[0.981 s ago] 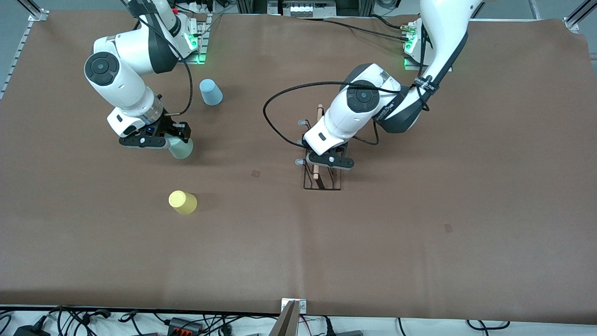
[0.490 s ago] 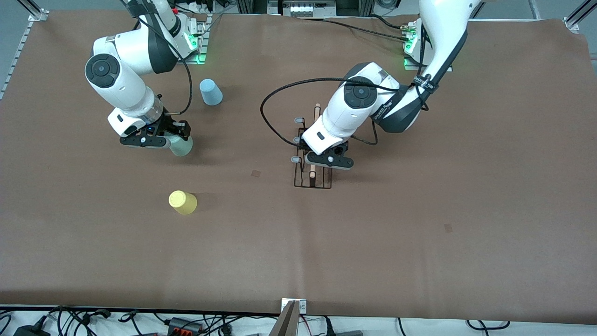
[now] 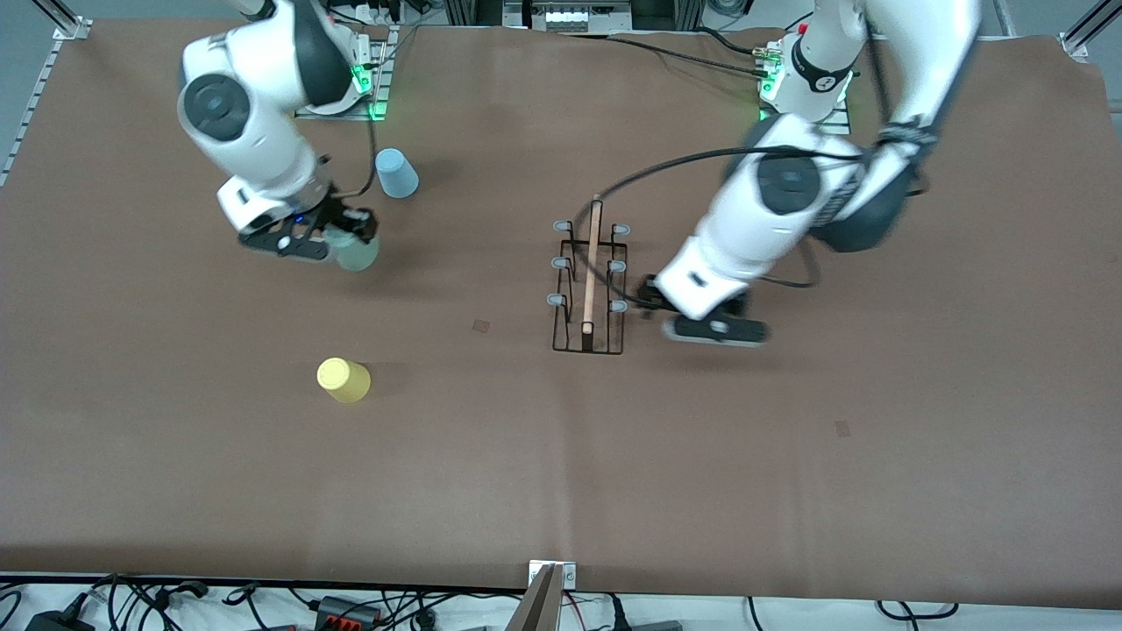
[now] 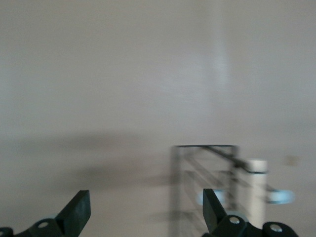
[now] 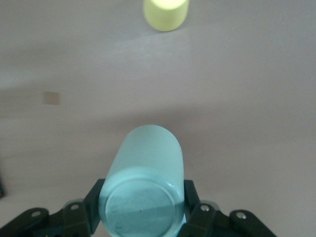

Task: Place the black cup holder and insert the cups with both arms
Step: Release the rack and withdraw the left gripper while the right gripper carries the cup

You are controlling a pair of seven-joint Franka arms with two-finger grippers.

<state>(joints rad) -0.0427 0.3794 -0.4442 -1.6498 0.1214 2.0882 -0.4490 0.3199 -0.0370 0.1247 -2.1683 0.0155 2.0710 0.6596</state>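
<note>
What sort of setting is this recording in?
Likely a robotics lab bench: a brown-covered table framed by aluminium rails, with cables and power strips along its edge.

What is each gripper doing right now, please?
Left gripper: open, holding nothing, beside the black cup holder.
Right gripper: shut on the pale green cup.

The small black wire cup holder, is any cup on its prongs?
No, the black wire cup holder stands with all six prongs bare.
</note>
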